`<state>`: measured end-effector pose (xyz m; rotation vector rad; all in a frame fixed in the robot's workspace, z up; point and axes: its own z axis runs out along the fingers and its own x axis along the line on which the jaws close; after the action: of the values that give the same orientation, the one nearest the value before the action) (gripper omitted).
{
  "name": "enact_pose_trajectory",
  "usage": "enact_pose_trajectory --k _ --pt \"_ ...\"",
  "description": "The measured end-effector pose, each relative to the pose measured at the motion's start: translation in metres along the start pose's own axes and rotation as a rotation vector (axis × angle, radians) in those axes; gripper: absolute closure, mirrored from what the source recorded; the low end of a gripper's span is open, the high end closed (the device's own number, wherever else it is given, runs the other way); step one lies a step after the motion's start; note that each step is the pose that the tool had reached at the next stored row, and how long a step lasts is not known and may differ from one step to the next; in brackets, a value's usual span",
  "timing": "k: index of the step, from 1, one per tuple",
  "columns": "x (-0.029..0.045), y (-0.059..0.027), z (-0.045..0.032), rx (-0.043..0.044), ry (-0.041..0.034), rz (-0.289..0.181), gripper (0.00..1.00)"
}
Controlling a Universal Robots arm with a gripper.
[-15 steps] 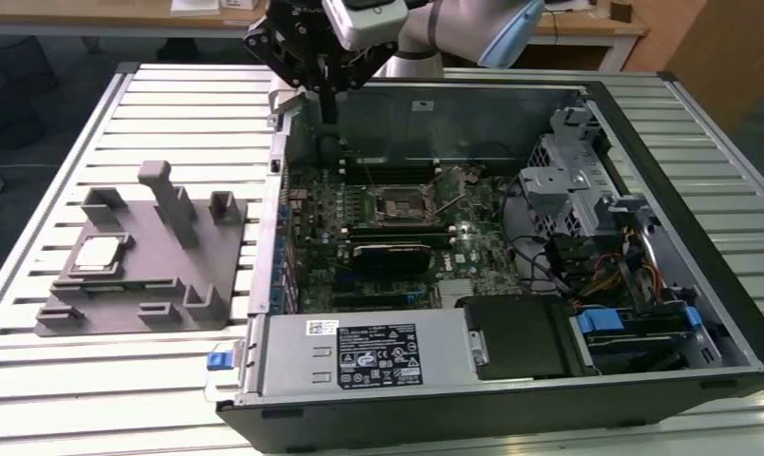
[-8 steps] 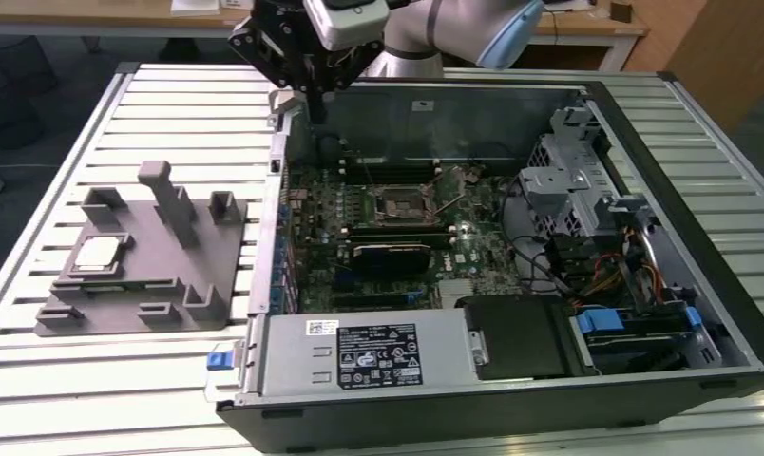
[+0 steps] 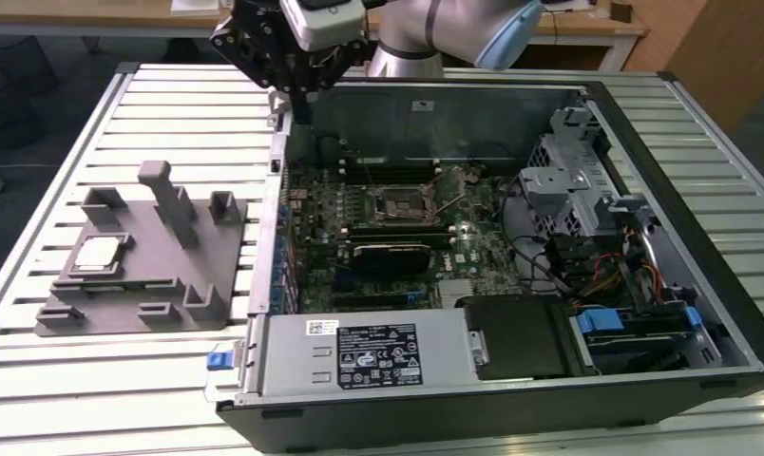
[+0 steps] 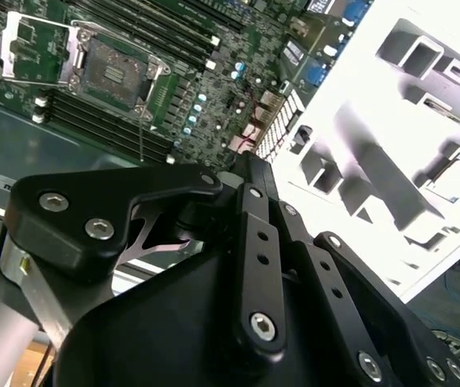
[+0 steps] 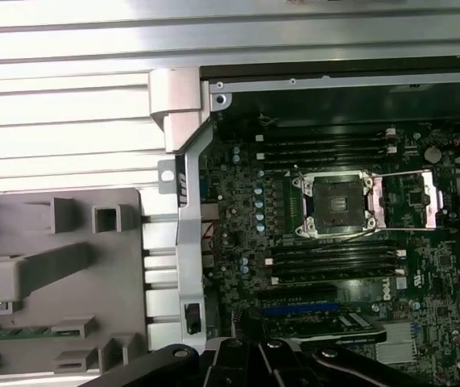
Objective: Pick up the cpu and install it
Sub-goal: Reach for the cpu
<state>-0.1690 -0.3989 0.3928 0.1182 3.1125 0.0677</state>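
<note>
The fixture [image 3: 154, 275] lies beside the computer case [image 3: 484, 418], on the exterior view's left, with the cpu [image 3: 100, 253] on its side away from the case. The socket [image 3: 396, 201] sits inside the case. The gripper [image 3: 294, 85] hangs over the case's far, fixture-side corner.

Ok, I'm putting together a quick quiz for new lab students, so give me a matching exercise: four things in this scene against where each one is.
Things:
1 cpu
2 socket
3 gripper
4 grey fixture

Places:
A on the motherboard inside the case, open, no chip in it
B on the slatted table, at the exterior view's left of the case
C in the air above the case's wall
D lying in a pocket of the grey fixture

Pairs: 1-D, 2-A, 3-C, 4-B
</note>
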Motion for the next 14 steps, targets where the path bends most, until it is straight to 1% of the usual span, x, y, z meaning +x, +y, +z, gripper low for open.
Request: enact_pose_trajectory --k 14 --pt "0.0173 -0.0013 0.0 0.0001 0.0001 0.0 0.89"
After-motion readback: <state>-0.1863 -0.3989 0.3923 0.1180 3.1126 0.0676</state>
